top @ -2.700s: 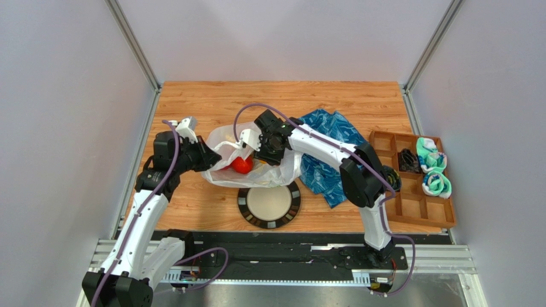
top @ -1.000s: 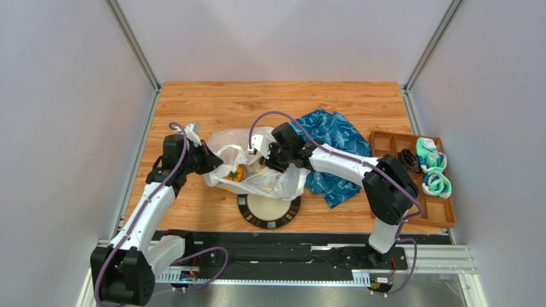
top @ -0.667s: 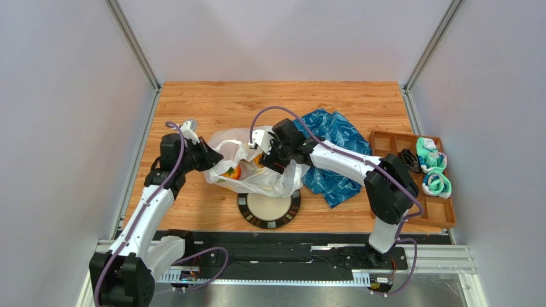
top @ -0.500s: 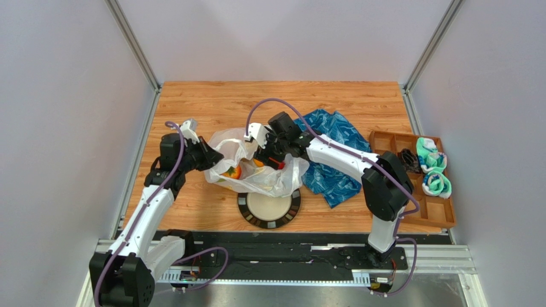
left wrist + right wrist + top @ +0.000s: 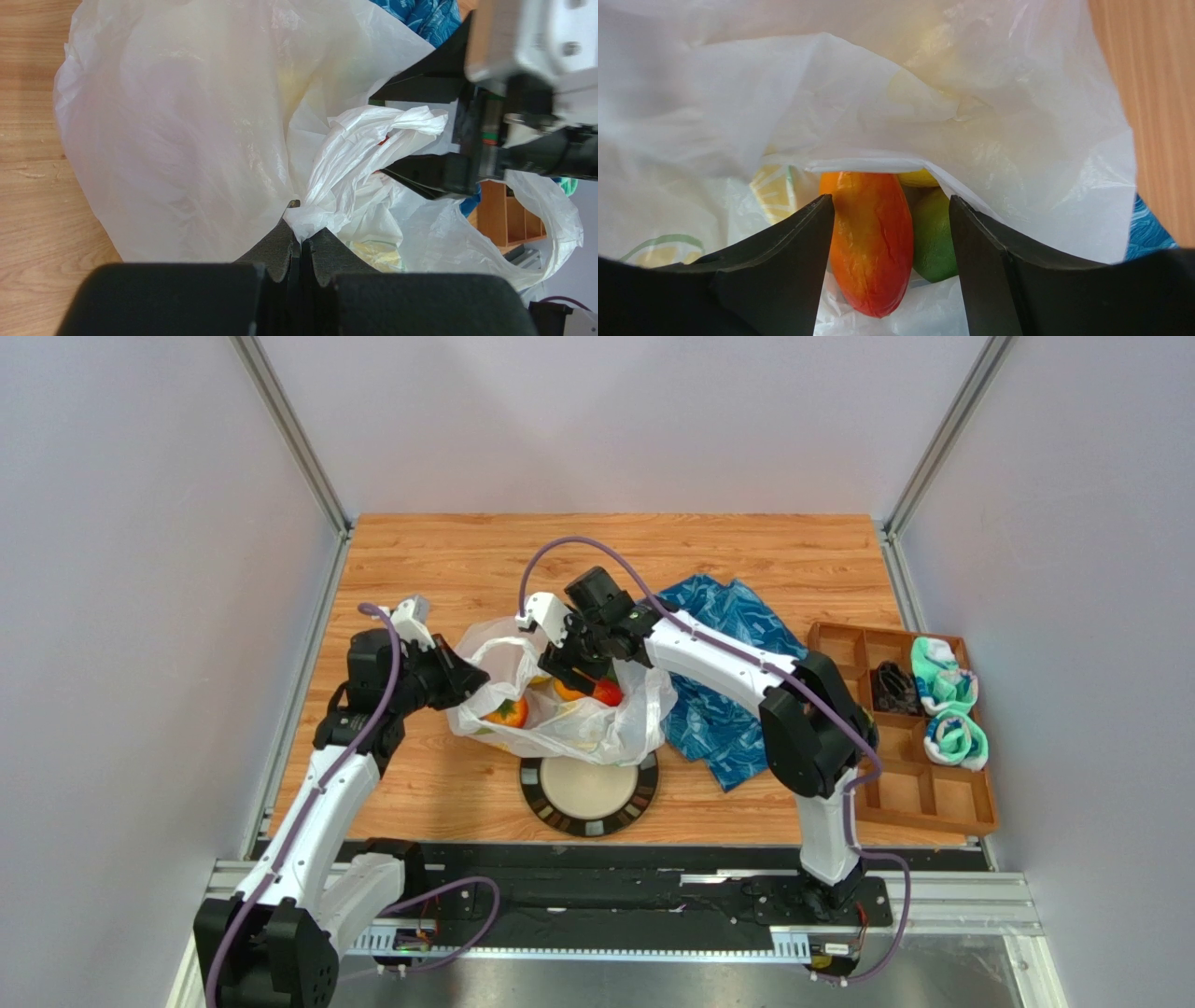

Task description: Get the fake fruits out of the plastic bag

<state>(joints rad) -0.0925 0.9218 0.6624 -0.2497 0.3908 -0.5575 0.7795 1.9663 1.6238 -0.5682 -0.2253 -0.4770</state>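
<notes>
Moved since earlier: we find the right hand (image 5: pixel 568 669) shifted left and toward the far side, over the mouth of the plastic bag (image 5: pixel 596 739). The left hand (image 5: pixel 452 678) has kept its place at the bag's left rim.
Counter (image 5: pixel 421 574): wood-grain; it carries everything listed below.
Left hand: clenched, its pads pressed together on a bunched fold of the bag's rim, which we see most plainly in the left wrist view.
Plastic bag: crinkled, translucent white, lying near the middle of the counter with its near edge draped onto the plate.
Fake fruits (image 5: pixel 509 711): all that we can see lie inside the bag. From above, orange and red show at its mouth.
Mango-shaped fruit (image 5: pixel 871 245): red-orange, lying lengthwise between the right hand's two fingers.
Green fruit (image 5: pixel 934 234): touching the mango shape's right side, partly behind the right finger.
Yellow fruit (image 5: pixel 917 180): only a sliver shows, under a fold of bag above those two.
Right hand: released, jaws well apart, reaching into the bag and straddling the mango shape without clamping it.
Plate (image 5: pixel 536 791): round, black-rimmed, just nearer us than the bag.
Blue patterned cloth (image 5: pixel 730 665): crumpled, right of the bag and touching it.
Wooden tray (image 5: pixel 912 791): compartmented, far right. It holds a black item (image 5: pixel 892 686), with two teal-and-white bundles (image 5: pixel 954 739) at its right edge.
</notes>
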